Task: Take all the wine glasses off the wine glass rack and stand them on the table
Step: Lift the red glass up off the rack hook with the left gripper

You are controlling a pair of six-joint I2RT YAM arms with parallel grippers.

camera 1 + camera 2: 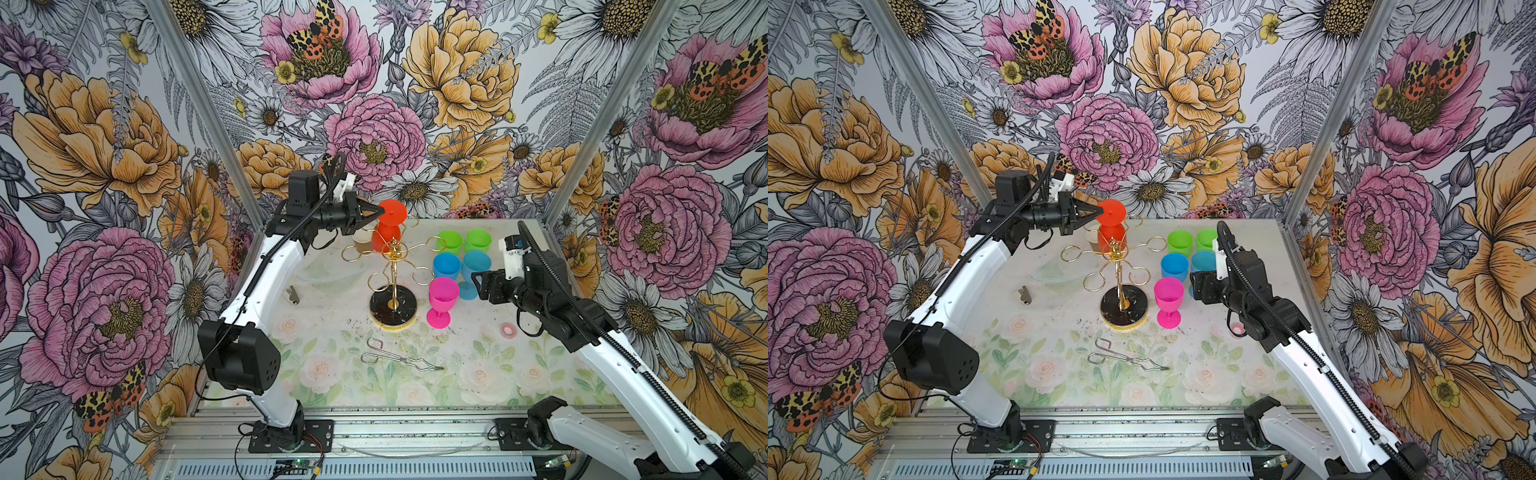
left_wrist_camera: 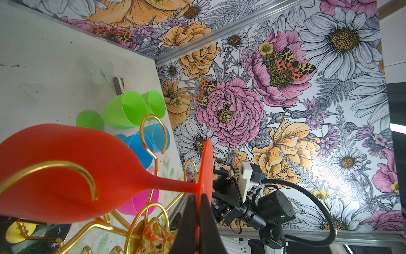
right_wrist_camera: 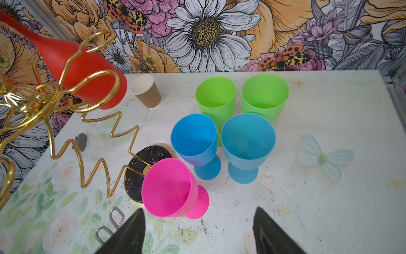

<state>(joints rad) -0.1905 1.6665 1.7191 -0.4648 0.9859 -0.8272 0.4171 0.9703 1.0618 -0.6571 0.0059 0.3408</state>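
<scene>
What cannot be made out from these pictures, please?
- Whether red wine glass is clear of wine glass rack: its bowl overlaps the loops, both top views.
- The small pink disc: too small in a top view.
- The clear plastic item: see-through, outline faint, right wrist view.

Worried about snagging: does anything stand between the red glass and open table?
Yes. The left gripper pinches the glass by its foot, but the rack's gold loops cross its bowl and sit beside its stem. Whether the stem is clear of its loop is unclear.
</scene>
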